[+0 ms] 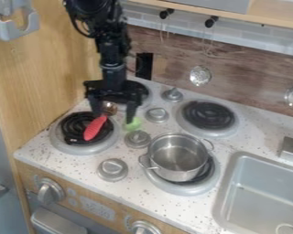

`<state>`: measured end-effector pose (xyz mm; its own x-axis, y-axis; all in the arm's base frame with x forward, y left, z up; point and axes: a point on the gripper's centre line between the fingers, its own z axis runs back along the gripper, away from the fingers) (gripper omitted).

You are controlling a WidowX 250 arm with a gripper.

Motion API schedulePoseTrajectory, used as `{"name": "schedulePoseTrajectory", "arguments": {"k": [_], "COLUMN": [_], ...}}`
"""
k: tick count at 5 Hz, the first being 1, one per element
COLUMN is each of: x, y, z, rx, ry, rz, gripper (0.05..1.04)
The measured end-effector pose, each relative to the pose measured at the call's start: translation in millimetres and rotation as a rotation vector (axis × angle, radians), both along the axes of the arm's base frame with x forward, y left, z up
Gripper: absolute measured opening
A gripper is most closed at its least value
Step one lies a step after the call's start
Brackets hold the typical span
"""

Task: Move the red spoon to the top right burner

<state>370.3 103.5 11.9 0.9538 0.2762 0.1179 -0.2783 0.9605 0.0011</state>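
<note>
1. The pot (173, 165) sits on the near right burner (192, 188), one of its loop handles to its left and the other to its upper right.
2. Left of the pot and a little farther back, the red spoon (94, 129) lies over the near left burner (75, 146), tilted, its upper end close under the gripper (113, 117).
3. The gripper hangs down behind and left of the pot, its two fingers spread well apart; I cannot tell whether either touches the spoon.
4. Between those fingers shows a small brownish round thing (110, 108), too blurred to name.
5. A green thing (133, 123) is behind and left of the pot, near the right-hand finger.
6. Behind the pot and slightly right is the top right burner (207, 114).
7. Right of the pot is the sink (262, 196); left of it, toward the front, stands a grey knob (112, 169).
</note>
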Motion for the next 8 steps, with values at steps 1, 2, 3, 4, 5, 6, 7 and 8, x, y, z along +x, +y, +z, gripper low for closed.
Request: {"name": "schedulePoseTrajectory", "arguments": {"k": [1, 2, 3, 4, 5, 6, 7, 8], "x": [2, 6, 7, 15, 16, 17, 18, 17], "y": [25, 30, 29, 30, 31, 27, 23, 6], "z": [-12.1, -26.1, -45.1, -47.6, -51.6, -51.4, -49.9, -43.0], "rx": [-0.007, -0.019, -0.041, -0.041, -0.038, -0.020, 0.000, 0.020], "ry": [0.041, 0.092, 0.140, 0.132, 0.141, 0.168, 0.182, 0.147], "rz": [0.057, 0.053, 0.045, 0.035, 0.027, -0.003, -0.020, -0.026], "gripper": [0.999, 0.999, 0.999, 0.940, 0.700, 0.609, 0.594, 0.539]}}
